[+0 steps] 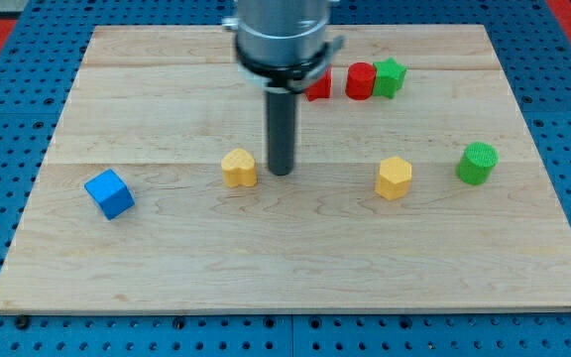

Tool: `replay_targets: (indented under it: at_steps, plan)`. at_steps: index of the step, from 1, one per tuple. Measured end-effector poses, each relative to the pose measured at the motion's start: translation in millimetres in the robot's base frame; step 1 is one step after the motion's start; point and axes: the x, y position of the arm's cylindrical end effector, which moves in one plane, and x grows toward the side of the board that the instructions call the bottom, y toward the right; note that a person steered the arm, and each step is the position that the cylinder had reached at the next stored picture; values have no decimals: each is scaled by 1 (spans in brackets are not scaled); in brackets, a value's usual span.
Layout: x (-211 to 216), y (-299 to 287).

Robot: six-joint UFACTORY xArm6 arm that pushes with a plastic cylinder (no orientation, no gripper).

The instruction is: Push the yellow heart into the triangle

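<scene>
The yellow heart (239,168) lies on the wooden board (167,268) left of centre. My tip (282,172) rests on the board just to the heart's right, a small gap from it. The blue triangle is hidden behind the arm near the view's top. A red star (318,86) is partly hidden behind the arm.
A red cylinder (360,80) and a green star (390,76) touch each other at the top right. A yellow hexagon (395,178) and a green cylinder (477,163) sit at the right. A blue cube (109,193) sits at the left.
</scene>
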Motion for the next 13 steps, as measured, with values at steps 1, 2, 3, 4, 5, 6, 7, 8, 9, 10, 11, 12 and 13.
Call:
replay_targets:
  at_steps: [1, 2, 3, 4, 5, 6, 7, 8, 9, 10, 11, 12, 13]
  plan:
    - [-21, -31]
    - [-1, 0]
    - [24, -13]
    - [19, -84]
    - [-49, -114]
    - [-84, -114]
    - [-68, -114]
    - [-96, -102]
    - [-100, -81]
    - [-96, -140]
    - [-124, -143]
    - [-134, -86]
    - [-134, -61]
